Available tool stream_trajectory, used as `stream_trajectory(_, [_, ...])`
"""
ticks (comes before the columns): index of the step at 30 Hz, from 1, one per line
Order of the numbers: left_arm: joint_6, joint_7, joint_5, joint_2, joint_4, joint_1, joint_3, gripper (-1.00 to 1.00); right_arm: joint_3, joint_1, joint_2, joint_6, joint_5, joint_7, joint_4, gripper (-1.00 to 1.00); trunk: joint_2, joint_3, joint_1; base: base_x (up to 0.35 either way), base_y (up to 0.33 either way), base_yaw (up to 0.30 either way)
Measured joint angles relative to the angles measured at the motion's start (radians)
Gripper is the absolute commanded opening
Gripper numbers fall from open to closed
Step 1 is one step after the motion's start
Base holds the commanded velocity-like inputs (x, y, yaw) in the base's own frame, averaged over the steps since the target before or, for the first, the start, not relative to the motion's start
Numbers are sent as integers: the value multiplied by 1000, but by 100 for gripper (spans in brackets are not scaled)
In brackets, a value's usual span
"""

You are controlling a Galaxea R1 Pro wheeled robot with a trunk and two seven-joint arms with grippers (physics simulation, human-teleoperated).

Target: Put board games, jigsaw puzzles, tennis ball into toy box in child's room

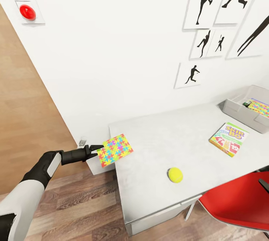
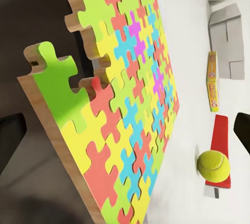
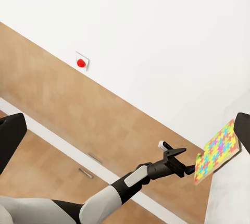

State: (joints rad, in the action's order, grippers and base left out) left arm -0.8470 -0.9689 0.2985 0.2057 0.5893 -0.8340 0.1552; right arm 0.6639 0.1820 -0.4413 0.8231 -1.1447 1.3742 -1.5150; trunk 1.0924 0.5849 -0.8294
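**Multicoloured jigsaw puzzle lying at table's left edge, towards far-left corner**

On table [image 1: 179,140]: tennis ball [image 1: 175,175] near front edge, Skip-Bo box [image 1: 229,139] further right, toy box [image 1: 243,112] at far right with a patterned item already inside. Red chair [image 1: 239,201] beside table front. Left gripper [image 1: 98,150] open at edge of jigsaw puzzle [image 1: 117,150], which lies flat, jutting over table's left edge. Right gripper [image 3: 125,130]: fingertips apart, nothing between.
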Motion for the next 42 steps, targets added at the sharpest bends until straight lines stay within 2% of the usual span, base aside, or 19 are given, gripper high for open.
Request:
stream_trajectory(36, [-1, 0, 0, 0, 0, 0, 1, 100, 0, 0, 0, 0, 0, 0, 0, 100, 0, 0, 0, 0, -19, 0])
stream_trajectory(37, [-1, 0, 0, 0, 0, 0, 1, -100, 0, 0, 0, 0, 0, 0, 1, 100, 0, 0, 0, 0, 0, 0])
stream_trajectory(42, [-8, 2, 10, 0, 1, 0, 0, -100, -1, 0, 1, 0, 0, 0, 0, 100, 0, 0, 0, 0, 0, 0])
